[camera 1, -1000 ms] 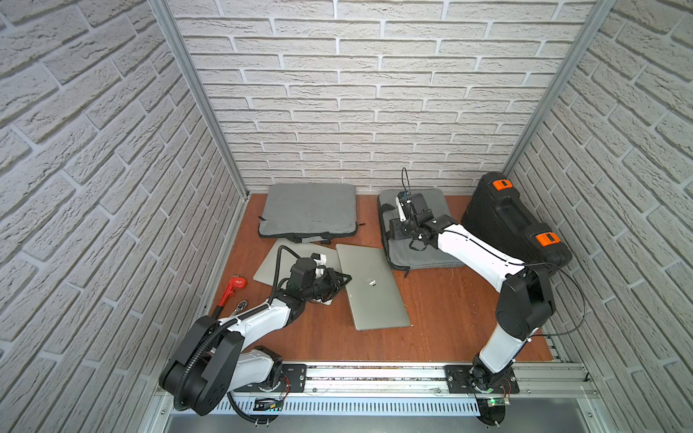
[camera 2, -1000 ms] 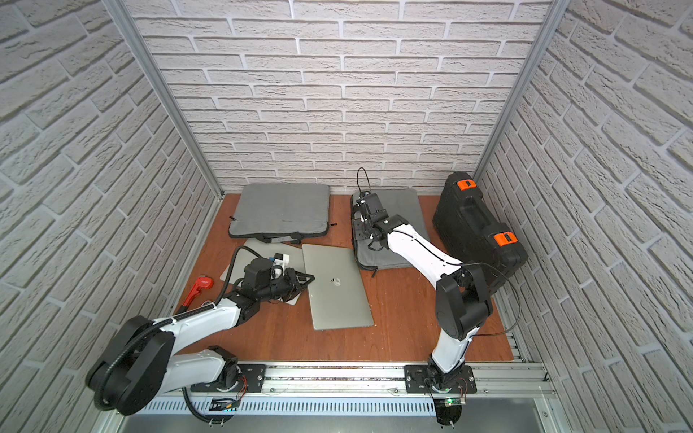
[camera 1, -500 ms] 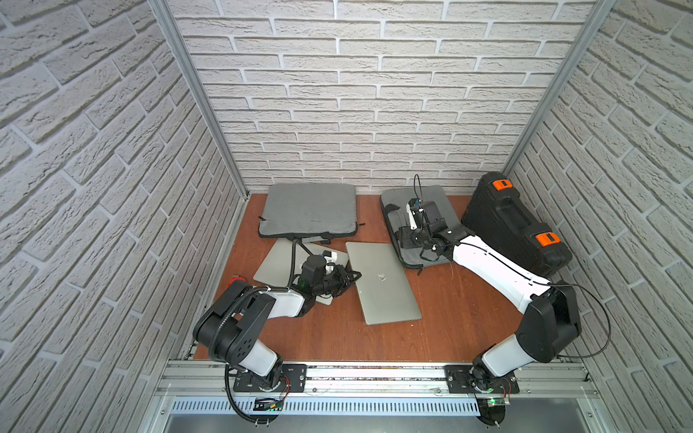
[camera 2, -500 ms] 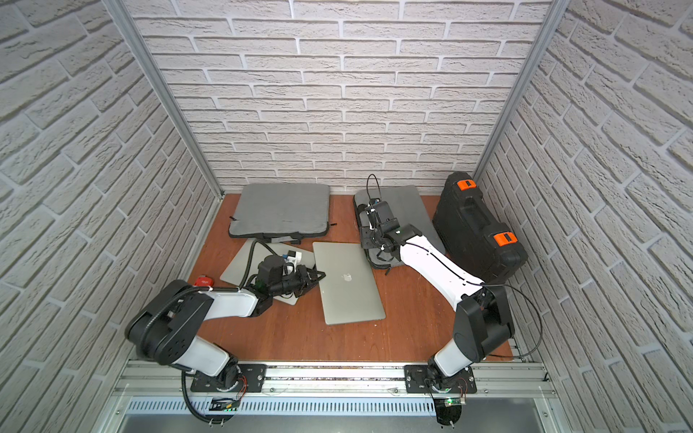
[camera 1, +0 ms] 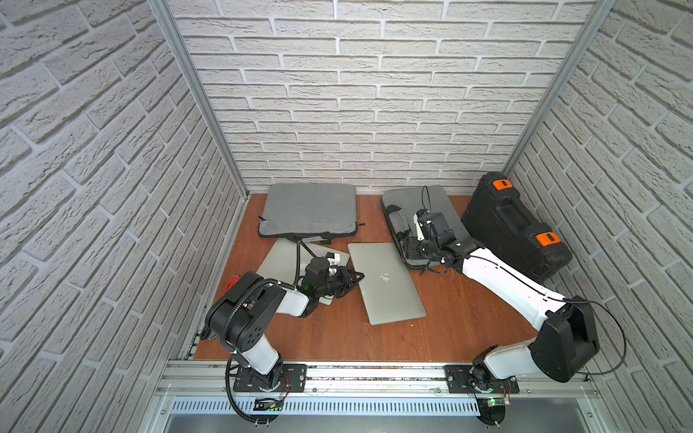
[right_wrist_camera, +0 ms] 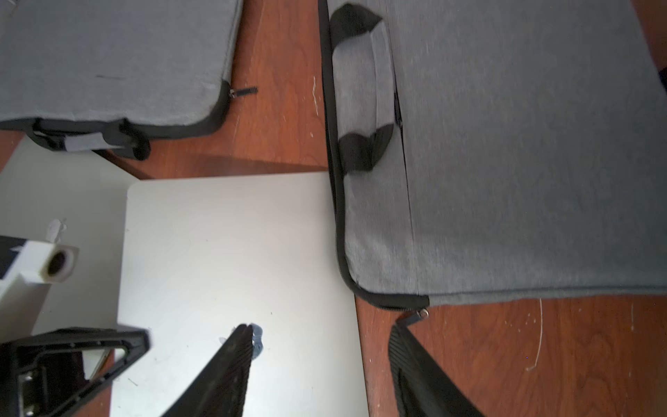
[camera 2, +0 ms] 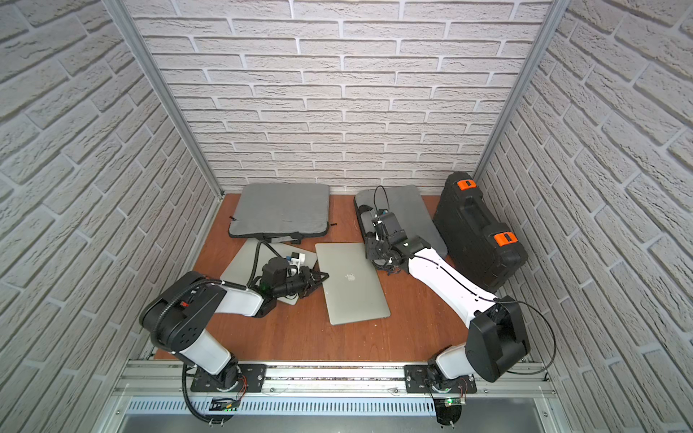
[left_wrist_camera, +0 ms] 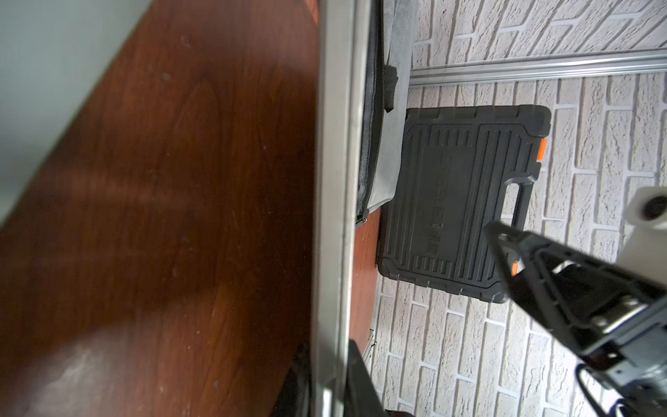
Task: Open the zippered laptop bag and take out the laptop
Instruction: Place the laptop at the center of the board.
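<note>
Now: laptop (camera 1: pixel 386 285) is out of the bag, held up off the table (camera 1: pixel 468 318) by my left gripper, lid closed, logo up, skewed. Its far right corner sits against the zippered edge of the laptop bag (camera 1: pixel 446 200); whether it only touches or is tucked slightly under, I can't tell.

Left gripper (camera 1: pixel 354 278) reaches in low at the laptop's left edge, jaws pressed together on that edge. My left wrist view shows the silver rim running between the two dark fingers (left_wrist_camera: pixel 361 393).

Right gripper (right_wrist_camera: pixel 321 328) hovers with jaws spread, holding nothing. One finger is above the laptop lid, the other above bare wood beside the bag's zipper pull (right_wrist_camera: pixel 420 313).

Second laptop (camera 1: pixel 279 258) lies under my left wrist, its far edge meeting the second grey bag (camera 1: pixel 311 210). Black case (camera 1: pixel 513 228) stands by the right wall.
</note>
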`<control>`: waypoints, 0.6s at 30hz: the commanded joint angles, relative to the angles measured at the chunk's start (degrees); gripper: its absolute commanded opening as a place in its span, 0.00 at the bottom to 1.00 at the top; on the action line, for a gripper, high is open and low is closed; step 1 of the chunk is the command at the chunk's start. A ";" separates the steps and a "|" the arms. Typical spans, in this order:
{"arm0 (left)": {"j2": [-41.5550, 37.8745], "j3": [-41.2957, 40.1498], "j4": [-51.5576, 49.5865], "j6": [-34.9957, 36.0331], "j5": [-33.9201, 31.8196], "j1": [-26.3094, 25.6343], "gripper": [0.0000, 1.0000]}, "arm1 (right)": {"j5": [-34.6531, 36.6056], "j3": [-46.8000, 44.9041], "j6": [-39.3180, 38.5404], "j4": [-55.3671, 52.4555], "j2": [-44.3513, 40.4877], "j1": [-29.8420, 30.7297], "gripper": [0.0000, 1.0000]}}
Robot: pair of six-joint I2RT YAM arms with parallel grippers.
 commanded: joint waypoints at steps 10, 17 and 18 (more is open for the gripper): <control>-4.79 0.61 -12.42 7.02 -3.65 0.62 0.30 | -6.46 -20.26 10.75 -2.22 -11.55 2.11 0.63; -3.72 1.21 -11.14 6.79 -4.49 0.10 0.32 | -10.76 -26.25 12.64 2.27 -11.82 2.10 0.63; -3.61 1.16 -11.14 6.80 -4.57 0.09 0.32 | -11.01 -26.66 12.58 2.88 -11.46 2.10 0.63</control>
